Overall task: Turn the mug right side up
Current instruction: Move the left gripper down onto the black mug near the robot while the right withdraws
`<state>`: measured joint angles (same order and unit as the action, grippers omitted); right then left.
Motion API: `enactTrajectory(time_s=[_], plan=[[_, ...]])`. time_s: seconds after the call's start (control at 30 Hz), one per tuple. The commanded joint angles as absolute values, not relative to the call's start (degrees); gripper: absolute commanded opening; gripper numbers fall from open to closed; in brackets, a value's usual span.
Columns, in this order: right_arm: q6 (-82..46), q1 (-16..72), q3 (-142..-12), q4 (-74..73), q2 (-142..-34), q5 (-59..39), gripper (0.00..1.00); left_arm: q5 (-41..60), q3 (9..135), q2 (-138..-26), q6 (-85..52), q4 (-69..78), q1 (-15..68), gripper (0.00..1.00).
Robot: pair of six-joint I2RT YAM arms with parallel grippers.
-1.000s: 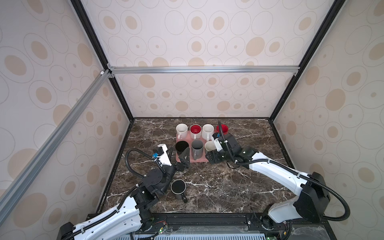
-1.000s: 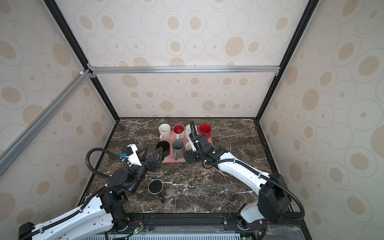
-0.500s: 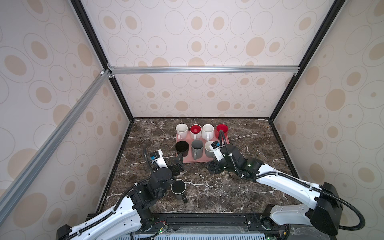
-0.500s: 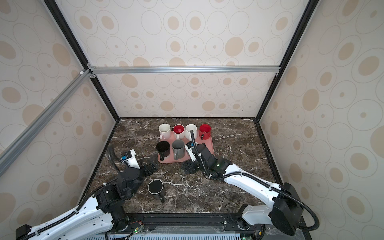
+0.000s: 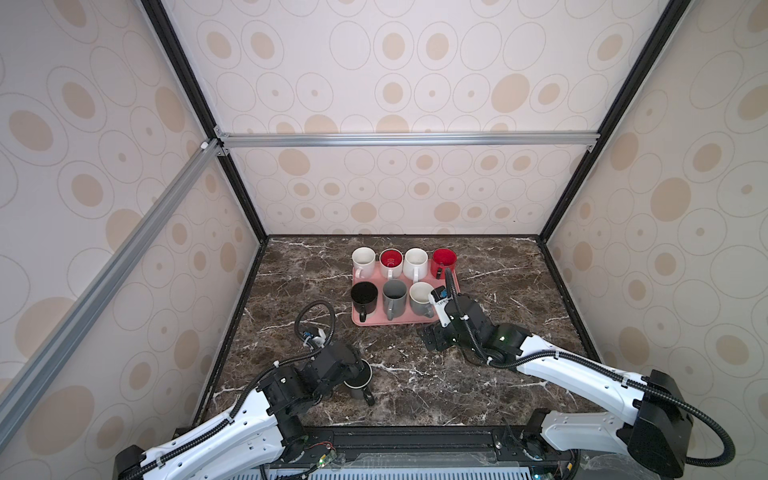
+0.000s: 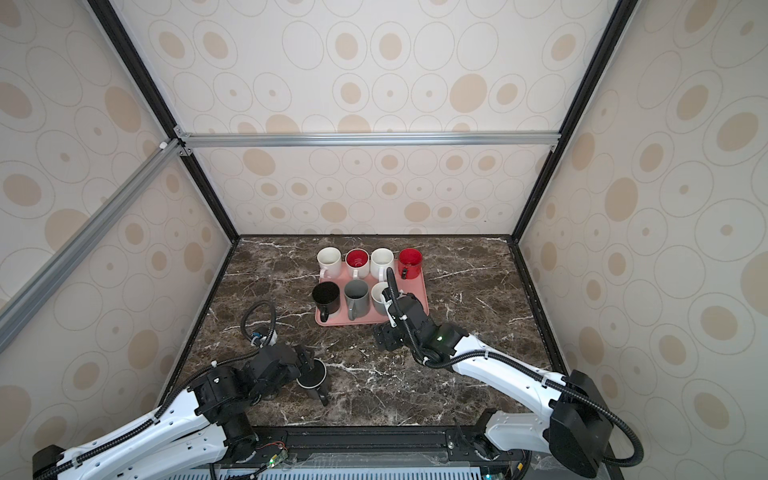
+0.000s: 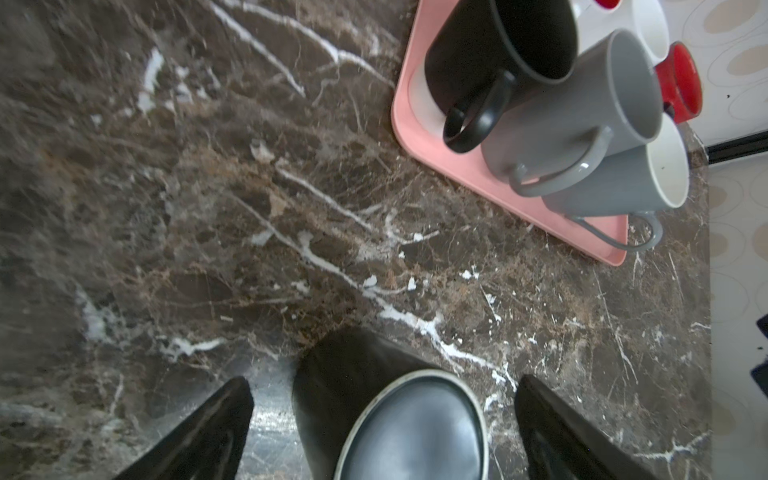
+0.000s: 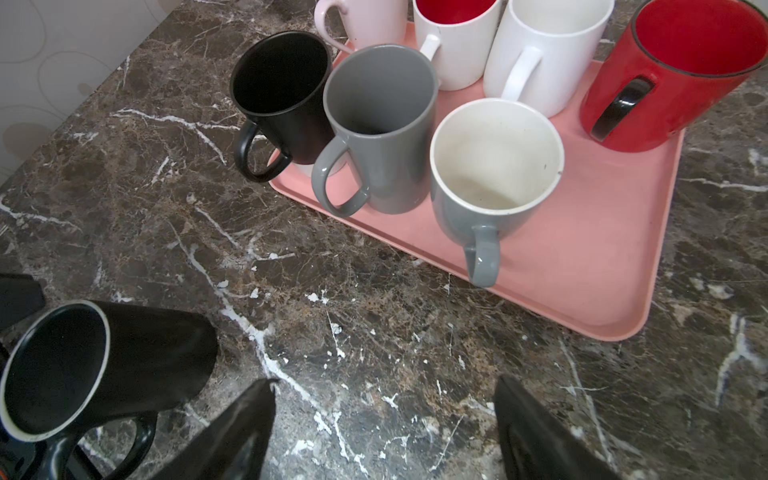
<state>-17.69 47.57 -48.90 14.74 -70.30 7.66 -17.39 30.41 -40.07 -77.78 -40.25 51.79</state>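
Left fingers: the fingers (image 7: 216, 424) of the left gripper (image 7: 384, 384) stood wide apart, one on each side of the black mug (image 7: 411, 428). A strip of table showed between each finger and the mug wall, so I judged there was no grip.
Mug: it stood on the marble table (image 5: 457, 386) with its white-rimmed base up. In a top view its handle pointed to about 5 o'clock.
Mug's place: at about 7 o'clock from the pink tray (image 5: 395, 322), well apart from it and near the front edge of the table.
Step in hand: the turning had not begun, and what remained was to grip the mug and turn it over.
Next move: the left gripper should close its fingers on the mug wall to grip it. The handle was not in that path.
Right fingers: the right gripper (image 8: 385, 381) was spread open and held nothing. It was above bare table at 5 o'clock of the tray, just beside its rim.
Edges: the table front lay at 6 o'clock of the mug, near. The side wall lay at 9 o'clock, farther off.
Open room: bare marble lay at 2 to 3 o'clock of the mug, between the two grippers. The tray was crowded with seven upright mugs (image 8: 494, 166).
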Motion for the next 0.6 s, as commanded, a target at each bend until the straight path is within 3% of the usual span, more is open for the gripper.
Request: enactTrajectory(time_s=[0.0, 0.23, 0.57], plan=[[-17.7, 47.4, -48.5, 13.9, -68.7, 9.6, 0.84, -10.7, 27.3, -40.0, -81.9, -38.6, 51.4, 0.94], [-17.0, 45.9, -48.4, 15.5, -66.9, 10.6, 0.84, -6.4, 27.1, -44.1, -75.6, -27.8, 51.1, 0.89], [-17.9, 43.8, -45.7, 17.1, -62.4, 11.8, 0.85, 5.9, 33.8, -61.7, -58.3, -7.8, 50.1, 0.86]])
